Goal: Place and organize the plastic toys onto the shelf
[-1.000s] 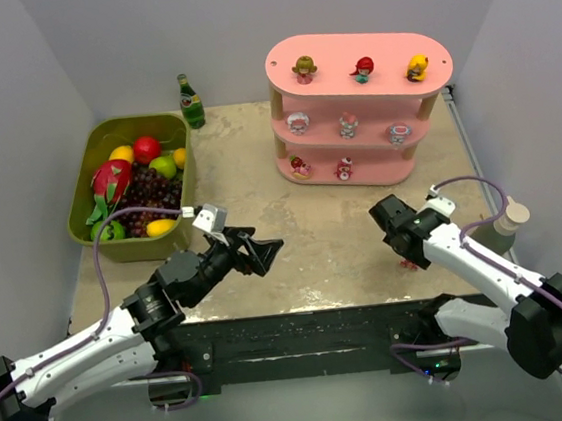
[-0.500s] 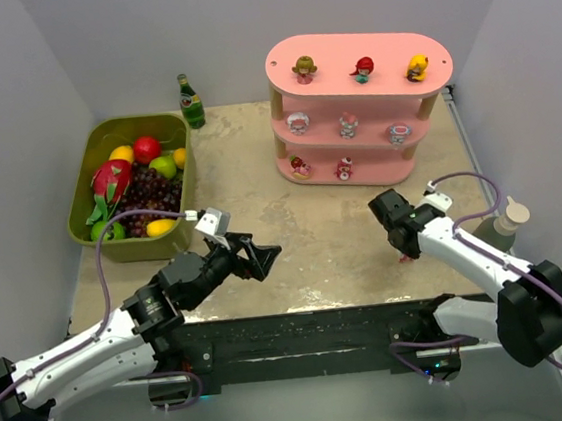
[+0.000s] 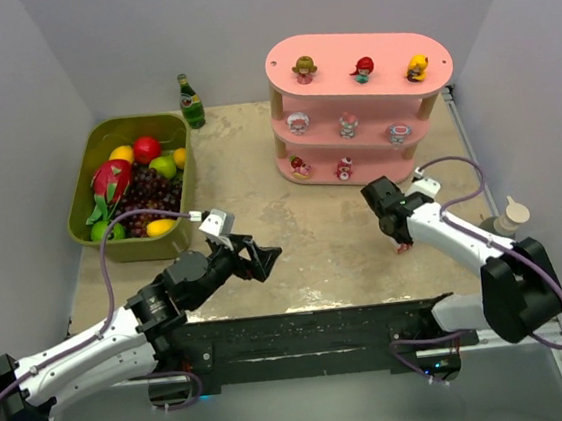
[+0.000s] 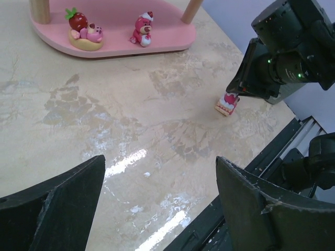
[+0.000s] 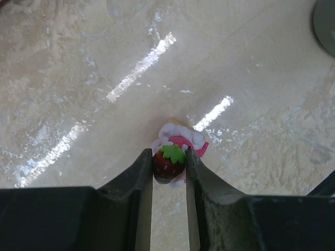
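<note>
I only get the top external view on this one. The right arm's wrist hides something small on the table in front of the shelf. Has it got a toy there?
Observer: Yes. In the right wrist view the right gripper has its fingers pressed against both sides of the strawberry on a pink and white cake toy.
Operator: Lifted yet?
Observer: No. The left wrist view shows the cake toy sitting on the table, directly under those fingers.
Operator: Left arm carrying anything?
Observer: No. Its own camera shows the left gripper wide open, with only bare tabletop between the fingers.
</note>
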### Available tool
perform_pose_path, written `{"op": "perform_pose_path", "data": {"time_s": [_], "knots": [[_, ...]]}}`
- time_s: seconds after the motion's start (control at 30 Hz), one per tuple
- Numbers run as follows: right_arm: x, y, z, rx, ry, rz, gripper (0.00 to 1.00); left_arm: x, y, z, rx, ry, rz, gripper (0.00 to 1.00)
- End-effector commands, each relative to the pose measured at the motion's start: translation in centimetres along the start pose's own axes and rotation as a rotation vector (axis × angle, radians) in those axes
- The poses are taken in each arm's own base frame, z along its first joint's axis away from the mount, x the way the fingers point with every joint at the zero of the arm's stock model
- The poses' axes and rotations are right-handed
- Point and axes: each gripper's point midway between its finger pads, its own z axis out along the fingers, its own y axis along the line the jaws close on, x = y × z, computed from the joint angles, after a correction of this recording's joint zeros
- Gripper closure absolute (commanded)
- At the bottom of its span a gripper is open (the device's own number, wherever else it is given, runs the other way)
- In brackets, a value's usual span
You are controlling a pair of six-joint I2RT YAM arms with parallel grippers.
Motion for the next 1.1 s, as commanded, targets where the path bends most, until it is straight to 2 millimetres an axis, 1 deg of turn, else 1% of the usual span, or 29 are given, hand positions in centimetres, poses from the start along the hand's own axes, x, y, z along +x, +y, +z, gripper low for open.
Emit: {"op": "perform_pose_path", "data": {"time_s": [0.0,0.03,0.07,0.1,0.17,0.2,0.23,0.27,0.37,0.43,0.57,0.67,0.83,0.87,0.93,0.97,1.07], "knots": [[-2.2,6.0,-0.2,-0.133,-0.019,0.097,1.00,-0.4,0.7,0.2,-0.035,-0.023,0.015,0.10],[-2.3,6.5,0.0,-0.129,-0.020,0.095,1.00,-0.3,0.8,0.2,-0.040,-0.023,0.016,0.09],[-2.8,6.9,0.1,-0.130,-0.034,0.109,1.00,-0.3,1.0,0.3,-0.050,-0.024,0.017,0.09],[-3.8,7.8,-0.2,-0.146,-0.048,0.124,1.00,-0.3,1.0,0.3,-0.053,-0.024,0.017,0.09],[-4.5,8.6,0.1,-0.139,-0.059,0.131,1.00,-0.1,1.4,0.4,-0.071,-0.020,0.024,0.09],[-5.5,9.6,-0.3,-0.155,-0.071,0.149,1.00,-0.2,1.4,0.4,-0.072,-0.020,0.024,0.09],[-6.1,9.9,-0.2,-0.156,-0.079,0.162,1.00,0.0,1.5,0.5,-0.078,-0.019,0.026,0.09],[-6.3,10.3,0.1,-0.153,-0.081,0.163,1.00,0.0,1.5,0.6,-0.080,-0.016,0.028,0.09],[-8.3,11.3,0.2,-0.164,-0.104,0.218,1.00,0.2,1.8,0.7,-0.092,-0.011,0.034,0.09],[-9.2,11.3,0.6,-0.163,-0.114,0.255,1.00,0.2,1.8,0.8,-0.096,-0.009,0.037,0.09],[-11.0,11.4,0.5,-0.161,-0.153,0.341,1.00,0.5,1.8,1.0,-0.094,0.000,0.041,0.09],[-11.7,11.6,0.5,-0.153,-0.170,0.385,1.00,0.7,1.7,1.2,-0.091,0.007,0.044,0.09],[-12.1,12.0,0.9,-0.130,-0.179,0.434,1.00,1.1,1.7,1.4,-0.087,0.020,0.048,0.09],[-12.5,12.2,0.9,-0.129,-0.186,0.443,1.00,1.1,1.7,1.4,-0.087,0.023,0.049,0.09],[-12.4,12.4,1.2,-0.118,-0.186,0.450,1.00,1.3,1.7,1.4,-0.089,0.028,0.050,0.09],[-12.8,12.5,1.1,-0.116,-0.195,0.457,1.00,1.2,1.7,1.4,-0.087,0.027,0.050,0.09],[-13.1,12.6,1.5,-0.099,-0.207,0.461,1.00,1.3,1.7,1.4,-0.087,0.027,0.050,0.09]]}}
